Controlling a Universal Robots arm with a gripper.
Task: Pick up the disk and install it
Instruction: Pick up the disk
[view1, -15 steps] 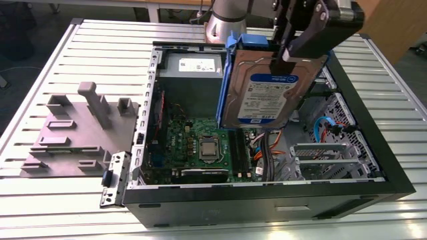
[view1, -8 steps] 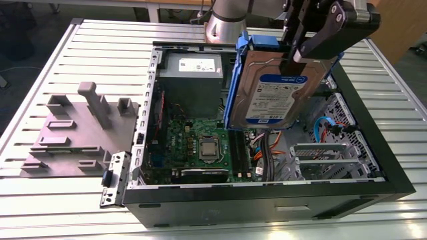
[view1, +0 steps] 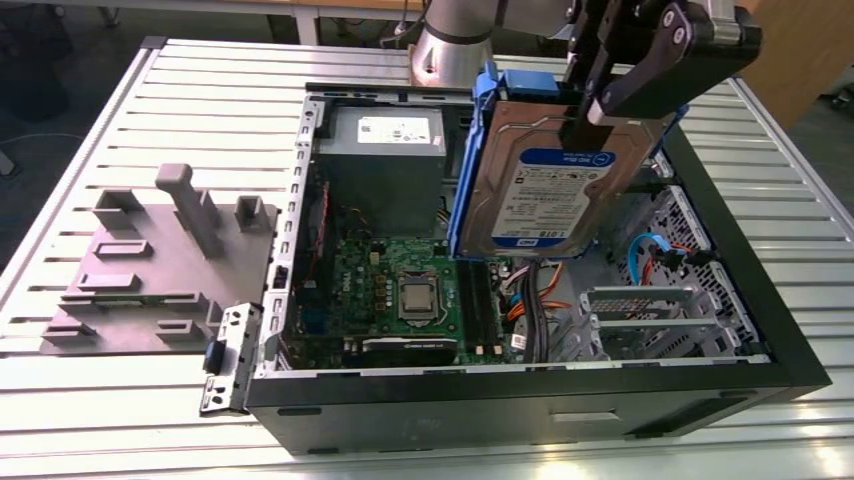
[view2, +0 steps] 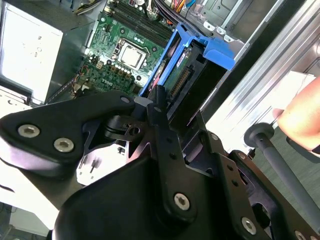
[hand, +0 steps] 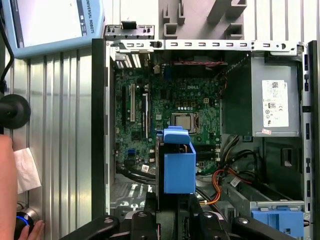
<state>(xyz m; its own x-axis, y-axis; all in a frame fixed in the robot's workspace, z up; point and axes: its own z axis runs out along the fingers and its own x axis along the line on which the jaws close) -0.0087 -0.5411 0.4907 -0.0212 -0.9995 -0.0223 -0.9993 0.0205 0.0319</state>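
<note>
Your gripper (view1: 589, 112) is clamped on the top edge of the disk (view1: 545, 190), and the disk hangs upright beneath it, label side turned toward the exterior view. In the second wrist view the dark fingers (view2: 159, 107) pinch the disk's end, with its blue rails running away below them. The disk is in the air over the open computer case (view1: 534, 395) and touches nothing but the gripper. Straight below the gripper lie loose cables (hand: 227, 182) and the drive bay, with the motherboard off to one side. The power supply (view1: 387, 150) sits in the case, off to one side of the gripper. A grey moulded tray (view1: 147, 260) rests on the table (view1: 107, 420), outside the case and well apart from the gripper.
</note>
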